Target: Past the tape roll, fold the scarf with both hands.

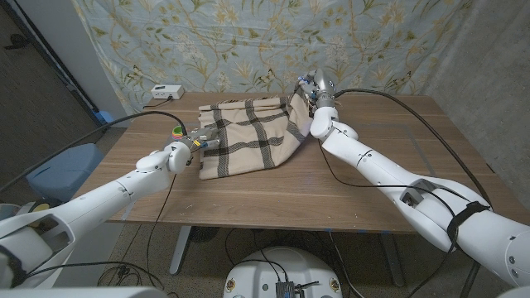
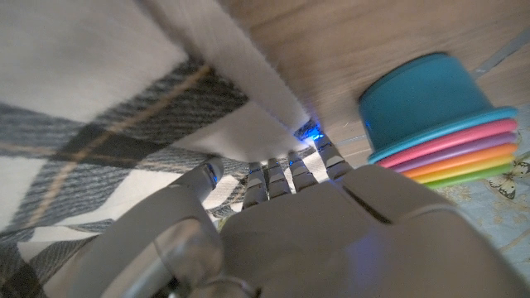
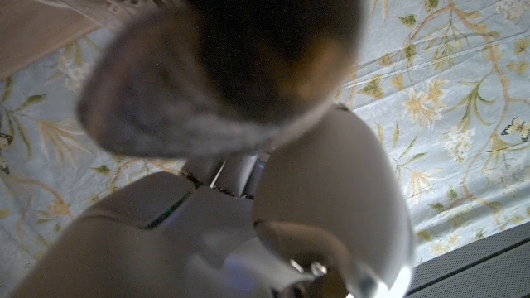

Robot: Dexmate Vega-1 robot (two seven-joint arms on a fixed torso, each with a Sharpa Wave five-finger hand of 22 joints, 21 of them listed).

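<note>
A beige scarf (image 1: 248, 136) with dark plaid lines lies spread on the wooden table (image 1: 348, 186), its far edge rumpled. My left hand (image 1: 195, 141) is at the scarf's left edge; in the left wrist view its fingers (image 2: 286, 178) rest open against a fold of the scarf (image 2: 99, 99). My right hand (image 1: 315, 89) holds the scarf's far right corner, lifted off the table. In the right wrist view the bunched cloth (image 3: 224, 74) hangs blurred just over my right hand (image 3: 248, 215).
A stack of coloured rings with a teal bottom (image 2: 439, 116) stands just left of my left hand, also seen as the small stack (image 1: 176, 129) in the head view. A white box (image 1: 163, 92) sits at the table's far left. A floral curtain (image 1: 248, 41) hangs behind.
</note>
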